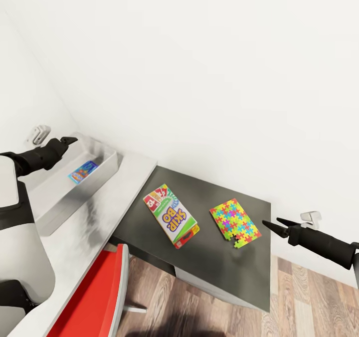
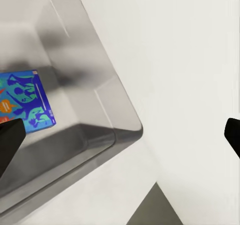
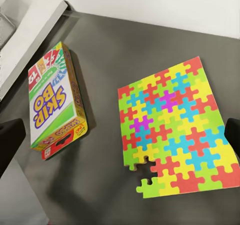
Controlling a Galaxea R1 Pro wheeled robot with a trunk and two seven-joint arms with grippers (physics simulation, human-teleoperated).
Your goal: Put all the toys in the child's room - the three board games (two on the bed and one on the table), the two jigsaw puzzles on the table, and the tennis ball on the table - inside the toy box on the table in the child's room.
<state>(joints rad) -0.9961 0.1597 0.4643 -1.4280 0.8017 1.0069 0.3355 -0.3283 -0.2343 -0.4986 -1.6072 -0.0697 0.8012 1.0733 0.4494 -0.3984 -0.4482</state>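
Red chair [image 1: 97, 297]: nearest the head camera, tucked against the light-grey part of the table [image 1: 87, 230].
Right gripper [image 1: 273, 224]: fingers apart, nothing between them, hovering just off the outer edge of the dark-grey section, tips aimed in over the top.
Jigsaw puzzle [image 1: 235, 222]: lies flat on the dark top, just beside the right gripper's tips and straight ahead of them; the wrist view shows it [image 3: 172, 130] square-on between the fingers, a few pieces loose at its near corner.
Skip-Bo board game [image 1: 171, 215]: flat on the same dark top, beyond the puzzle from the right gripper; its long axis runs obliquely, one end toward the wall, the other toward the table's front edge.
Left gripper [image 1: 67, 140]: spread wide and empty, held over the toy box [image 1: 107, 157].
Blue board game [image 2: 25, 101]: already lying on the toy box floor.
Nearer arm: the right, by a clear margin, for both puzzle and Skip-Bo.
Likely next: right gripper onto the puzzle's edge; a thin sheet, probably awkward to pinch.
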